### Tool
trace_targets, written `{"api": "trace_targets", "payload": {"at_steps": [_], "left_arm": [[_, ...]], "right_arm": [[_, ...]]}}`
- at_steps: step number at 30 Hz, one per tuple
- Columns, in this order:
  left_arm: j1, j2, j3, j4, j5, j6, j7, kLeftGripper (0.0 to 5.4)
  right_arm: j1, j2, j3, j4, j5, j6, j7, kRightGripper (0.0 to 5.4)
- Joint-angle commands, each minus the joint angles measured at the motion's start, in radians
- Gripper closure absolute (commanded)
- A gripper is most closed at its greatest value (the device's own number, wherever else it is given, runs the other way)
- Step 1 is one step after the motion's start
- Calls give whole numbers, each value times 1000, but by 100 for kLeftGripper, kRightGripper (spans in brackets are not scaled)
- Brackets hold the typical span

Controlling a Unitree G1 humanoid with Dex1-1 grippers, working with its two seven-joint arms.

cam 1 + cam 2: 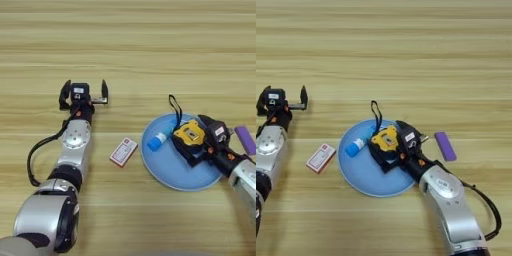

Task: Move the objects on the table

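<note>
- Right claw (387,150) stood open at the tape measure (385,139) over the plate (363,177).
- Tube (355,146) lay on the plate's left part.
- Box (321,157) sat on the desk (406,60), just left of the plate.
- Left claw (83,93) stood wide, farther left.

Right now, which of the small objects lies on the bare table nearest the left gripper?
The flat red-and-white box, between the left gripper and the blue plate. The tape measure and blue tube are on the plate; the purple item lies far right.
</note>
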Motion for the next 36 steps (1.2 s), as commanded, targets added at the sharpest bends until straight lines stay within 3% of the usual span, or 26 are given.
{"api": "trace_targets", "payload": {"at_steps": [1, 15, 22, 30, 36], "left_arm": [[0, -3, -3, 3, 10, -1, 6, 0], [0, -2, -3, 2, 10, 0, 7, 0], [0, -2, -3, 2, 10, 0, 7, 0], [-3, -4, -3, 6, 11, 0, 9, 0], [-5, -6, -5, 9, 12, 1, 11, 0]], "right_arm": [[-4, -9, 13, 28, -22, 24, -3, 2], [-12, 1, 5, 52, -25, 39, -7, 2], [-12, 1, 1, 52, -23, 41, -7, 80], [-17, 0, -3, 56, -20, 42, -6, 86], [-8, -8, -45, -63, 22, 59, -8, 86]]}}
